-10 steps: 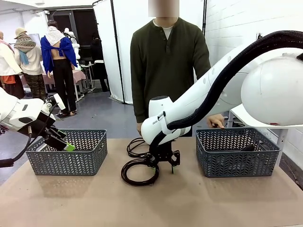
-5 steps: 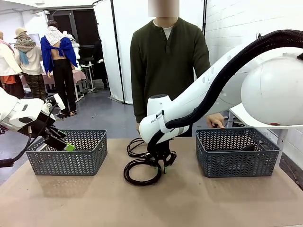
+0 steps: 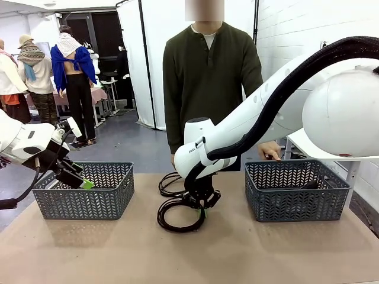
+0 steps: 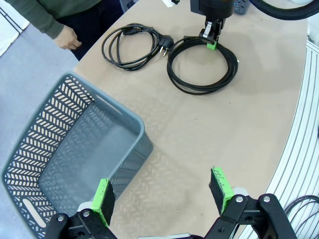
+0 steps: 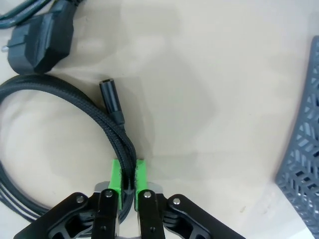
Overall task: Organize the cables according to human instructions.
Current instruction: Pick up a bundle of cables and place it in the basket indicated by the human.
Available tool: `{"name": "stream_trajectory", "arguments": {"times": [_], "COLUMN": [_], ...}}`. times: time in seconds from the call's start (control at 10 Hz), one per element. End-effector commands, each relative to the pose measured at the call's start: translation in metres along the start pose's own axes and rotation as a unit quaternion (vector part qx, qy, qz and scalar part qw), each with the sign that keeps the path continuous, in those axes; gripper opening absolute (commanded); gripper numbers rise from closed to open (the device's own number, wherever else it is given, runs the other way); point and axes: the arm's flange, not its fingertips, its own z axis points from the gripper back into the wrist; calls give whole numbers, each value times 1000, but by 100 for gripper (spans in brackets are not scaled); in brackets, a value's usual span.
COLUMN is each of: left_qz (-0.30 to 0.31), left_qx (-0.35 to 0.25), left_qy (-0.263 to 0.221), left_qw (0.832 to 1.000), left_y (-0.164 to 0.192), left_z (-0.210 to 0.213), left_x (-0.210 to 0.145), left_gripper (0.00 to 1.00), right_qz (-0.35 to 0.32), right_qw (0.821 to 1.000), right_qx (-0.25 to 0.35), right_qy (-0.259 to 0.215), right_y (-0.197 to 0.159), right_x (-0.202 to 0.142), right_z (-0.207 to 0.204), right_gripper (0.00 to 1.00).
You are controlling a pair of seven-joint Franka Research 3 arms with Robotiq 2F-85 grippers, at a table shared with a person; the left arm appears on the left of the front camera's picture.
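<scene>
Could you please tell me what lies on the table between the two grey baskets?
In the front view, two coiled black cables: the nearer cable, which the right gripper is shut on, and the farther cable behind it.

Your bench point(image 3: 249, 254) reads plain tan, no pattern. Both baskets are grey with a chevron cut-out weave: left basket point(image 3: 89, 195), right basket point(image 3: 296, 195). The braided cable point(image 5: 115, 130) is black with a fine woven sheath; the smooth cable point(image 4: 167, 44) is glossy black, plug included. The right tool point(image 5: 127, 175) and left tool point(image 4: 162, 194) have black frames and bright green pads. The right arm point(image 3: 249, 118) is white, its hose point(image 3: 296, 77) black. The person's sweater point(image 3: 207, 83) is dark olive.
</scene>
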Motion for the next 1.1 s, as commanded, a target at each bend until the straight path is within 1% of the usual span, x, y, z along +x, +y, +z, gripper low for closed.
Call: {"name": "stream_trajectory", "arguments": {"times": [0.0,0.1,0.2,0.4,0.5,0.6,0.7,0.9,1.0], "left_qz": [2,2,2,2,2,2,2,2,2], "left_qx": [-2,-2,-2,-2,-2,-2,-2,-2,-2], "left_qy": [-3,-3,-3,-3,-3,-3,-3,-3,-3], "left_qw": [1000,1000,1000,1000,1000,1000,1000,1000,1000], "left_y": [3,3,3,3,3,3,3,3,3], "left_z": [-1,-1,-1,-1,-1,-1,-1,-1,-1], "left_x": [-2,-2,-2,-2,-2,-2,-2,-2,-2], "left_gripper": [100,100,100,100,100,100,100,100,100], "right_qz": [19,47,71,141,193,249,329,422,462], "right_qw": [1000,999,997,988,979,967,942,905,885], "right_qx": [-1,5,24,51,52,43,38,9,13], "right_qy": [21,10,26,36,43,47,58,47,54], "right_y": [-4,-4,-4,-6,-8,-10,-16,-35,-45], "right_x": [-1,-3,-2,-2,-1,2,5,16,24], "right_z": [10,23,44,87,105,121,134,155,163], "right_gripper": [0,0,0,0,0,0,0,0,0]}}
